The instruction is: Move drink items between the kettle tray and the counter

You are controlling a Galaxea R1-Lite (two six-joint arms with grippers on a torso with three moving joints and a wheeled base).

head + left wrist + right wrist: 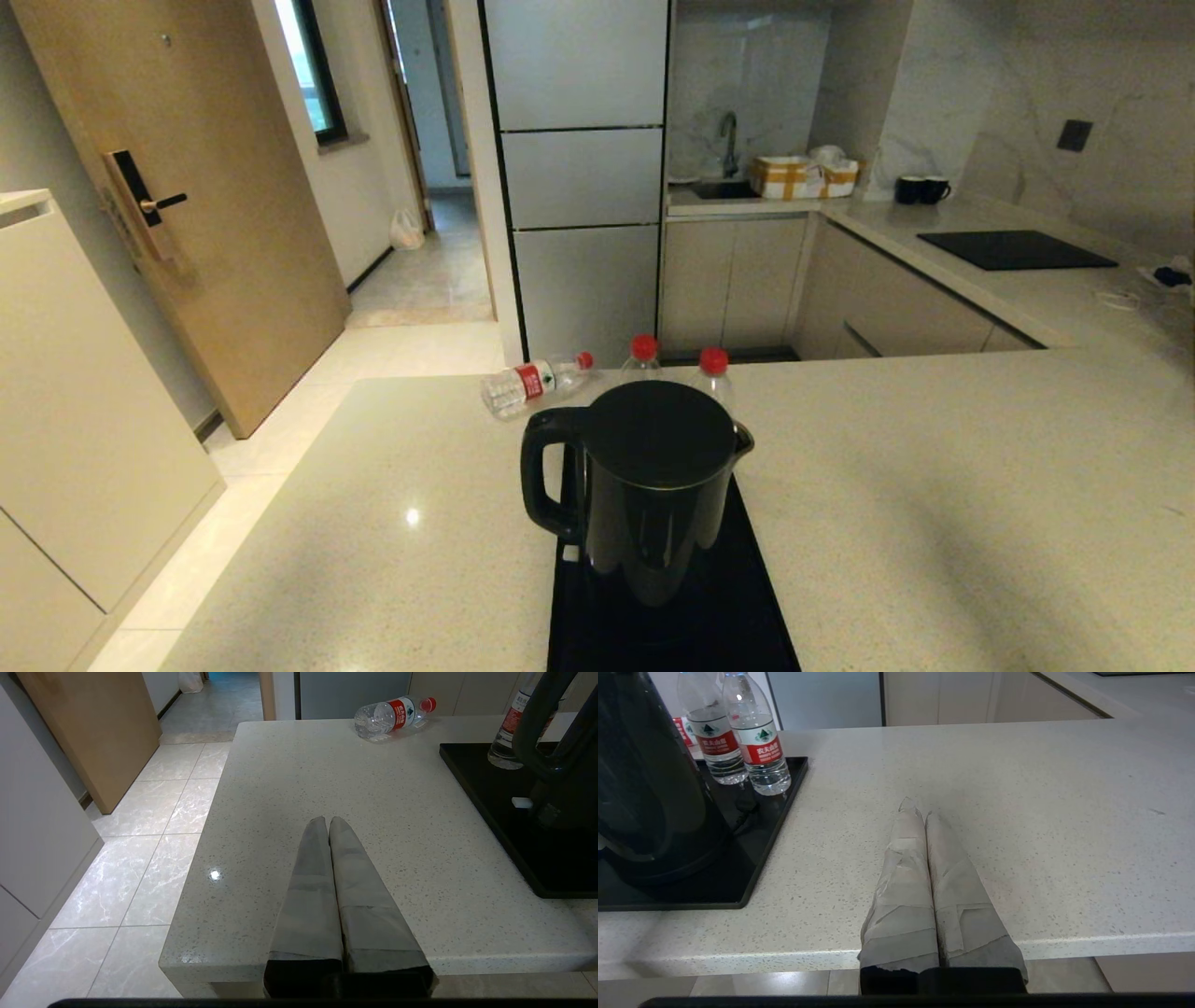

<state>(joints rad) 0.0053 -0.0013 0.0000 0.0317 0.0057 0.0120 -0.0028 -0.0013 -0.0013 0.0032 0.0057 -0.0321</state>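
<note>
Kettle (653, 495): one, black, upright on the kettle tray (747, 607), handle toward the robot's left. Water bottles: three total, red caps. Two stand upright side by side at the tray's far end behind the kettle, first standing bottle (713, 742) and second standing bottle (759, 746). Third bottle (534, 383) lies on its side on the counter (934, 485), off the tray to the left, near the far edge. Left gripper (328, 823) and right gripper (915, 809): both empty, fingers pressed together, over the counter's near edge on either side of the tray. Two dark mugs (921, 189) on the far counter beside one black cooktop (1016, 249).
</note>
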